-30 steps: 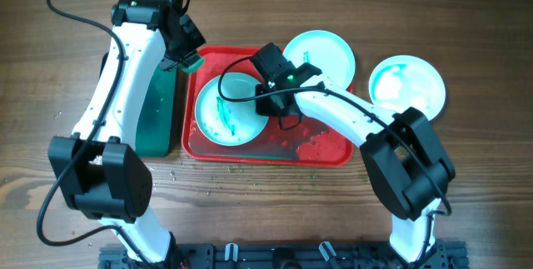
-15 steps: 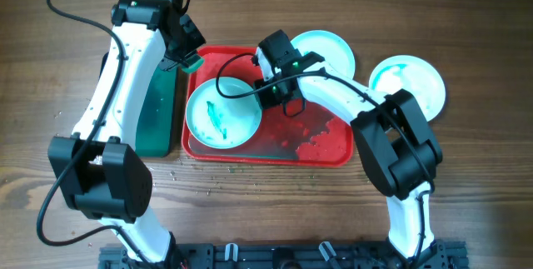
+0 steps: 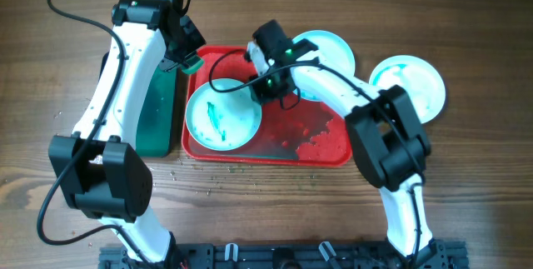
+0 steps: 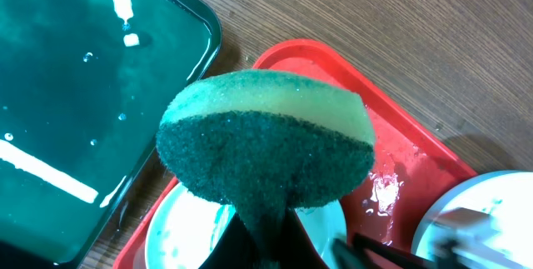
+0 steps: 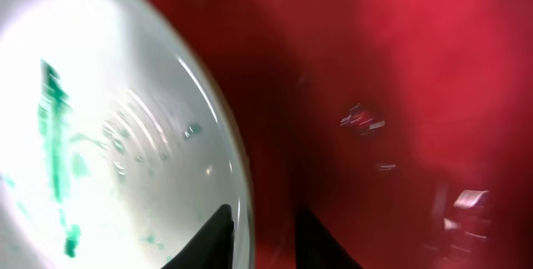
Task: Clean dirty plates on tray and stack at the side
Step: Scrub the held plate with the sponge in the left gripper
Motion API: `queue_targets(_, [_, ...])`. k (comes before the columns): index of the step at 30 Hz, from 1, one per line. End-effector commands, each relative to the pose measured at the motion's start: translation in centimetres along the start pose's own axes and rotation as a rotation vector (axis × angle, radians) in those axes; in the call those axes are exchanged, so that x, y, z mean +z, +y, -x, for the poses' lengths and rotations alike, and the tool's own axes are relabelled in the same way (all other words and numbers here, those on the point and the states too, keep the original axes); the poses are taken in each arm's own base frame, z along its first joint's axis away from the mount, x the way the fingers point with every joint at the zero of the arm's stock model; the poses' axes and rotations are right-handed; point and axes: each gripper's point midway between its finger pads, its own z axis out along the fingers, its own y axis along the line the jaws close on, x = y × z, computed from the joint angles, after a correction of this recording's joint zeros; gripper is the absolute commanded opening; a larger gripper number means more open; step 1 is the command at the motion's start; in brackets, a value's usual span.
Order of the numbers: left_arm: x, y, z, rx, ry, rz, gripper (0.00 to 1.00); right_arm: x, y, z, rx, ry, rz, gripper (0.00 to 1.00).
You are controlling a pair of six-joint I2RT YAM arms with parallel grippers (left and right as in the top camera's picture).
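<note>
Overhead and wrist views of the bench [image 3: 466,177] with two arms, two trays and three plates.

Plate one [image 3: 221,117], marked with green streaks, lies flat in the left half of the single red tray [image 3: 321,142], whose bare floor is wet. Plate two [image 3: 331,46] sits at the tray's far right corner, partly hidden by the right arm; whether it rests on the rim or on the bench cannot be told. Plate three [image 3: 410,86], tinted green, lies on the bench to the right, apart from the tray.

One dark green tray [image 3: 154,119], its surface wet, stands just beside the red tray's left edge.

The left gripper [image 3: 190,59] pinches one sponge [image 4: 266,148], pale green above and dark green below, over the red tray's far left corner. The right gripper [image 5: 262,223] is narrowly parted, one finger over plate one and one over the tray floor, with a gap visible beside the rim between them.
</note>
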Motion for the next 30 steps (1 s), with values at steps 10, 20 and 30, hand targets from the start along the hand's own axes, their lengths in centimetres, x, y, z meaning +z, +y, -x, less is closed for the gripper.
queue_targets(10, [1.9,0.7,-2.5,0.014,0.076,0.048,0.04,0.2,-5.9,-1.7,0.534,0.046,-0.106,0.04])
queue_targets(20, [11.0,-1.1,-10.5,0.448,0.08,-0.042,0.04,0.4,-5.0,-1.4,0.421,0.052,-0.029,0.04])
queue_targets(30, [11.4,-3.8,-17.0,0.687,0.273,-0.385,0.04,0.3,-3.4,-1.6,0.351,0.076,0.06,0.04])
